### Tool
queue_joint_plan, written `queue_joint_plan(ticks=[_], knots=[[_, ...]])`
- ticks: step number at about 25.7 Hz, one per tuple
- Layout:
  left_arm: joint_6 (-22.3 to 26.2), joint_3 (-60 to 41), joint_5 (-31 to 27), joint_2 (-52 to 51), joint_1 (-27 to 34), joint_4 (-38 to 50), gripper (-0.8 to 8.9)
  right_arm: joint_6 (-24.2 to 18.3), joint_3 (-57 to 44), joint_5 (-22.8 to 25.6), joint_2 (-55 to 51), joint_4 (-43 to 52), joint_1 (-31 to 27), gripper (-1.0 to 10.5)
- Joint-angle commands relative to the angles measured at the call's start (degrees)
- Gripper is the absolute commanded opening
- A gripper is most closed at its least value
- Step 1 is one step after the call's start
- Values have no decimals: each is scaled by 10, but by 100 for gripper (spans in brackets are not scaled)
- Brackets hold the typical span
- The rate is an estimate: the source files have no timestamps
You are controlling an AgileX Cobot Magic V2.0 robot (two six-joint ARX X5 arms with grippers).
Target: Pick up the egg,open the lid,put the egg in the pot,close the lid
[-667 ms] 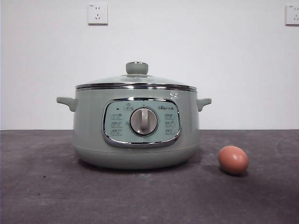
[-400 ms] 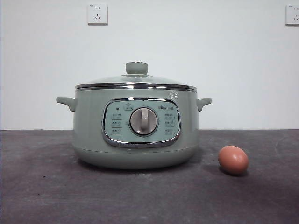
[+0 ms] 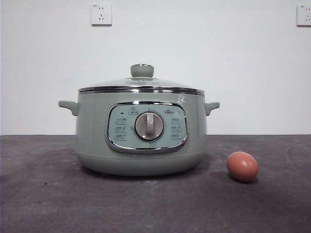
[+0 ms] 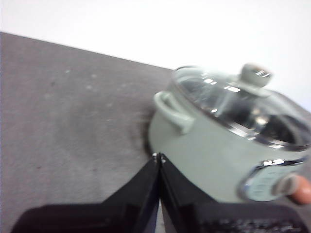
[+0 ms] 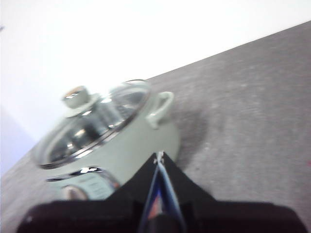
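While the egg (image 3: 242, 166) lies on its side on the dark table (image 3: 43, 204), just beside the pot (image 3: 141, 131) near its lower front and not touching it, nothing grips it. From my left wrist view the egg (image 4: 302, 190) shows only as a reddish sliver at the frame edge, next to the pot's grey dial (image 4: 284, 185). Moving outward, the pot stands upright on the table, its chrome-framed control panel (image 3: 146, 127) and dial (image 3: 149, 126) facing the front camera and a small handle on each side. Sitting square on the pot's rim is the lid (image 3: 141, 86), its steel rim level and its pale-green knob (image 3: 142, 71) upright on top; through the glass I see reflections in both wrist views, lid (image 4: 233, 104) and lid (image 5: 92, 126).

Further out, my left tool (image 4: 158, 158) hangs above the table beside the pot (image 4: 209, 155), jaws pressed tip to tip, nothing between them. My right tool (image 5: 159, 157) hangs on the pot's other side, near the pot (image 5: 126, 150), its jaws likewise pinched together and empty. Behind it all, two wall sockets (image 3: 101, 14) sit on the white wall (image 3: 218, 58).
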Motion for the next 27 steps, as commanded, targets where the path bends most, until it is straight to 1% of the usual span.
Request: queue_joint_plan(ticks=[1,4,6,10,13,16,20,24,27], knots=[[-3,39,24,14,1,-31,-6,-2,42,-25,30,-25,0,-12],[-1,86,56,40,1,-67,-6,-34,101,-52,73,-85,1,-12],[6,115,82,59,1,-91,-6,-66,144,-67,105,-132,1,-12],[48,178,134,103,1,-162,-6,-136,235,-99,173,-247,1,-12],[86,223,160,137,1,-221,-6,-196,302,-99,223,-340,2,-12],[123,266,182,168,0,-280,-6,-247,360,-99,269,-421,2,-12],[176,320,188,205,0,-365,-6,-274,418,-97,315,-502,2,-12],[223,368,186,238,0,-446,-6,-276,447,-97,339,-541,2,-12],[238,388,184,256,0,-476,-6,-279,449,-92,345,-556,2,-12]])
